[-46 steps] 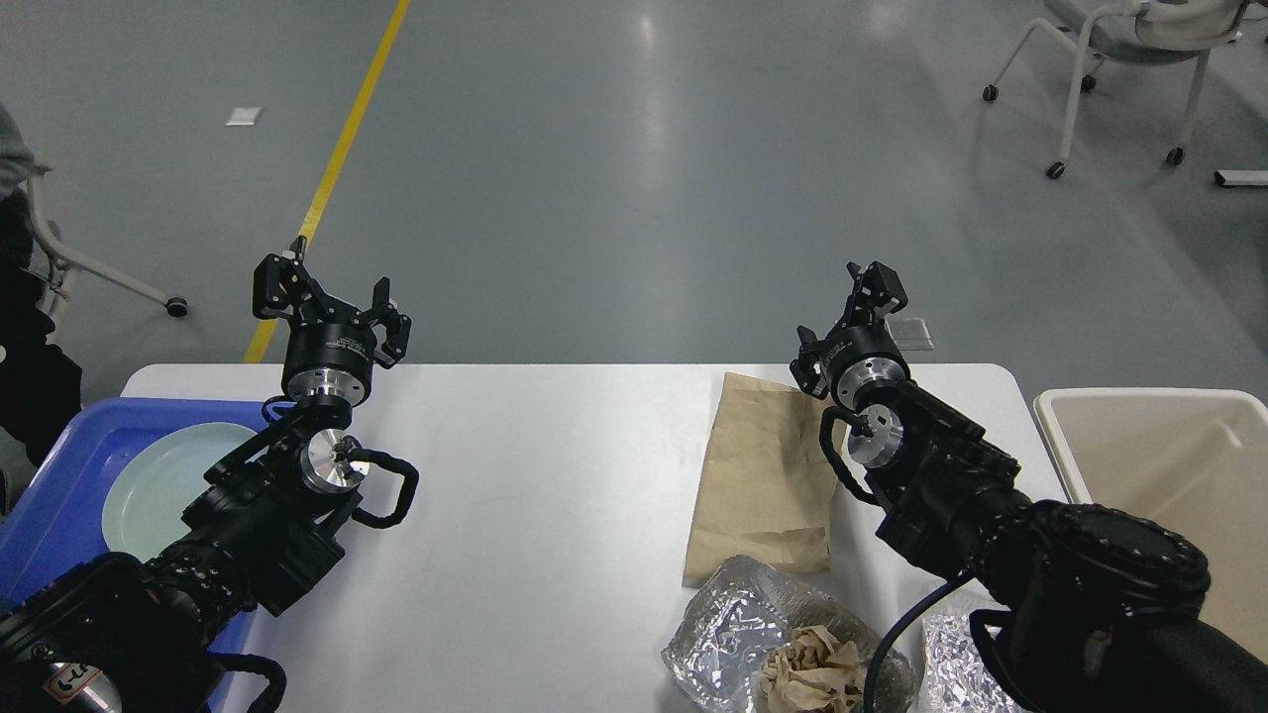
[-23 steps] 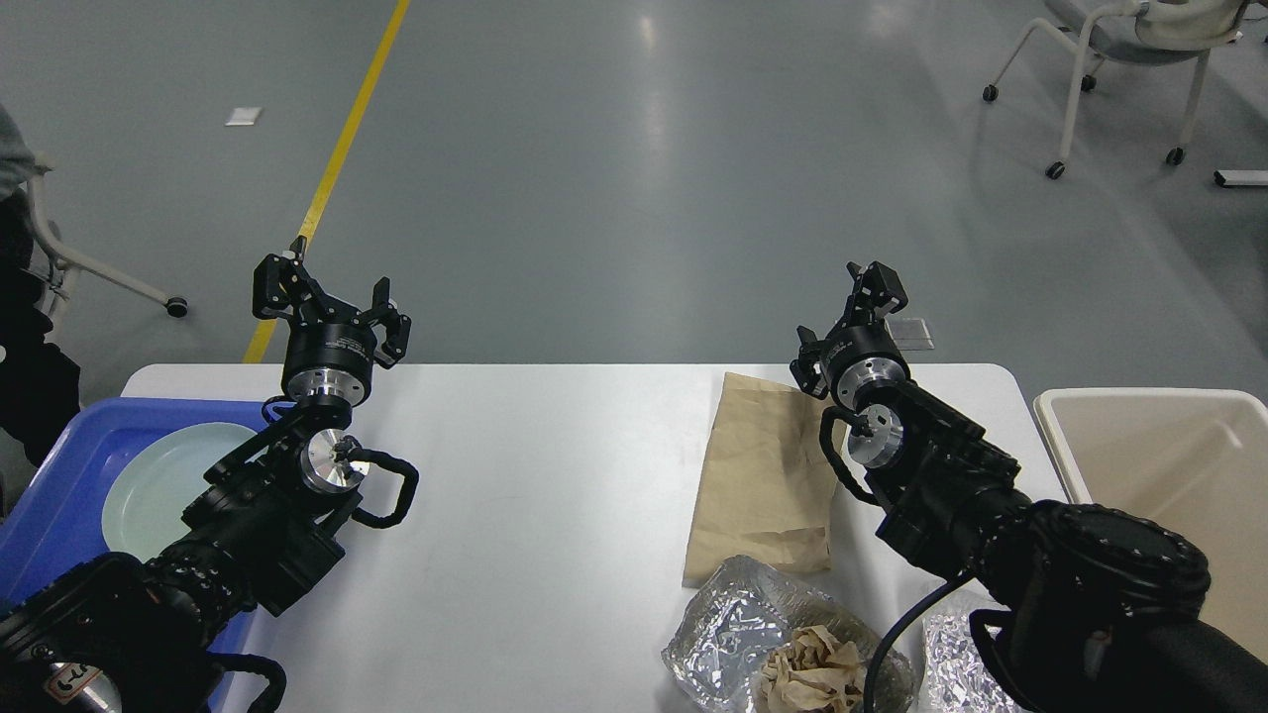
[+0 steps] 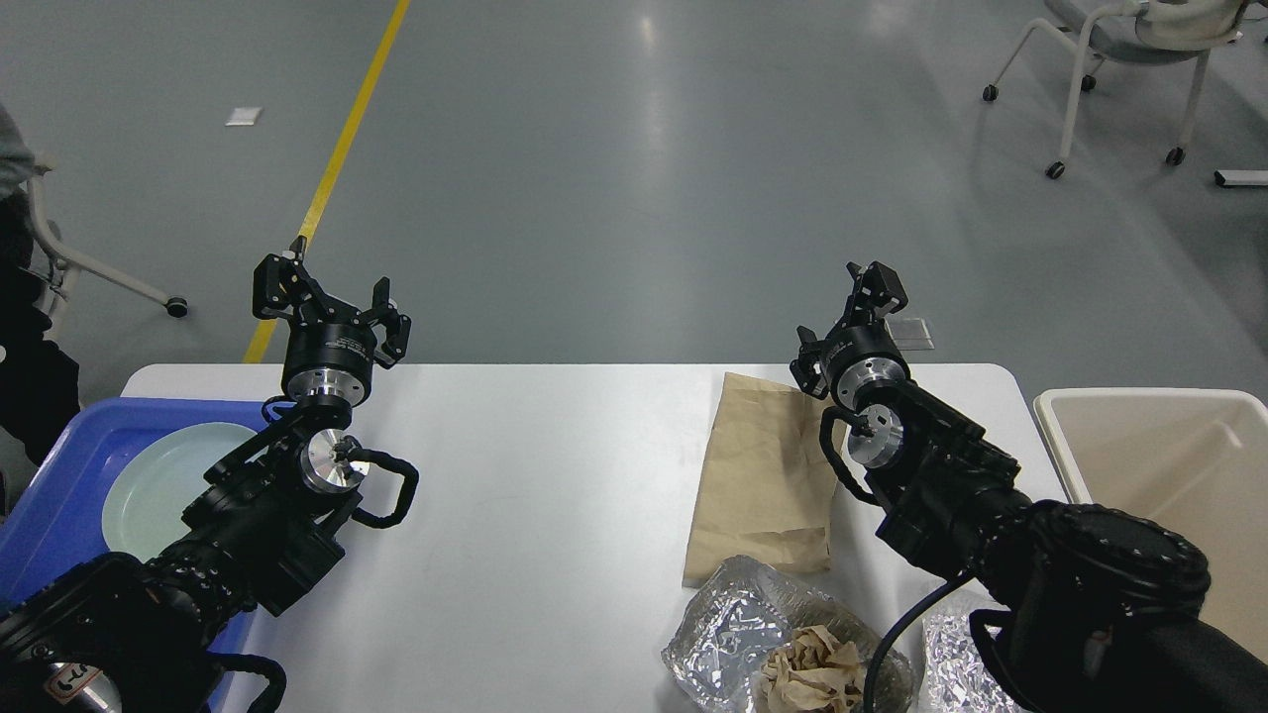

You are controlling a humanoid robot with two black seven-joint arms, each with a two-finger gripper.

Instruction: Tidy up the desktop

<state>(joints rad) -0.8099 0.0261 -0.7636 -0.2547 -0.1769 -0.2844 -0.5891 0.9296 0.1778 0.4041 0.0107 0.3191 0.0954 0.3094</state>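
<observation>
Two arms are raised over the white worktop [image 3: 555,475], which spans the lower middle of the view. At far left, a blue tray [image 3: 59,495] sits at the worktop's left end and holds a pale green plate [image 3: 149,485]. The left gripper [image 3: 330,297] is above the worktop's far left corner, its jaws spread wide and holding nothing. Right of centre, a flat brown paper bag [image 3: 758,475] lies on the worktop. Nearer the front edge sits a foil container [image 3: 723,634] with crumpled brown paper [image 3: 812,668] in it. The right gripper [image 3: 872,287] is seen edge-on above the bag's far end; I cannot tell how its jaws stand. A cream bin [image 3: 1179,465] stands just beside the worktop's right end.
</observation>
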